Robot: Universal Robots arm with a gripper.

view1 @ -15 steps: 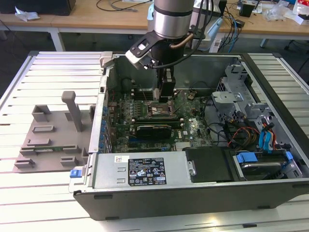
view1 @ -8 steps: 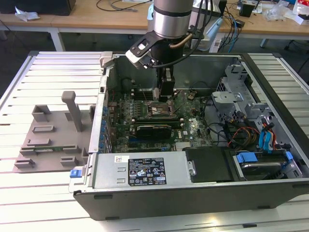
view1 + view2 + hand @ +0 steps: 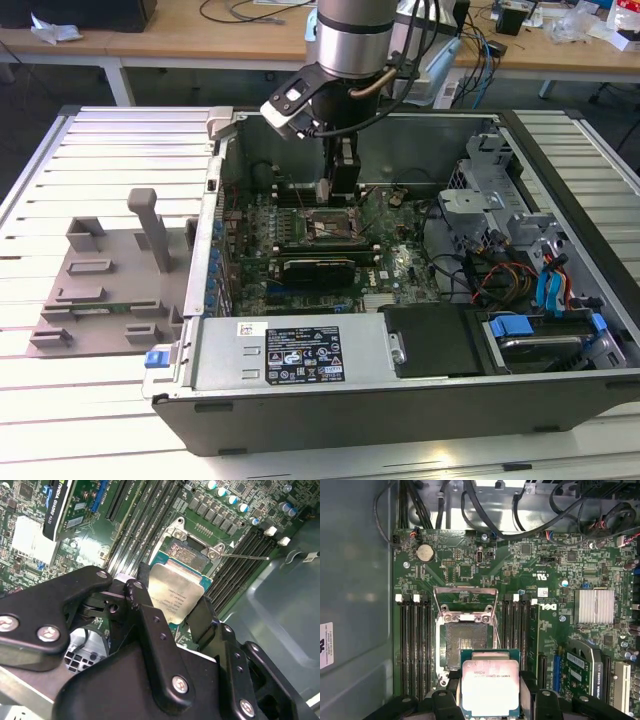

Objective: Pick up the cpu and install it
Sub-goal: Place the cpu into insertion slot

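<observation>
The cpu [image 3: 490,685], a flat square chip with a pale silver top, sits between two black fingers [image 3: 145,605] of my gripper [image 3: 175,600], which is shut on its edges. In the first wrist view it hangs partly over the near edge of the open socket [image 3: 466,640], whose metal load plate [image 3: 465,597] is flipped up. In the exterior view my gripper [image 3: 338,190] reaches down into the open computer case, just above the socket [image 3: 335,225] on the motherboard. In the second wrist view the cpu [image 3: 177,592] looks tilted over the socket [image 3: 192,555].
Memory slots [image 3: 415,645] flank the socket on both sides. A black graphics card [image 3: 318,268] lies close beside it, and a silver heat sink [image 3: 594,606] sits further off. Case walls [image 3: 300,355], the drive cage [image 3: 500,200] and cables ring the board. A grey fixture [image 3: 110,290] stands outside the case.
</observation>
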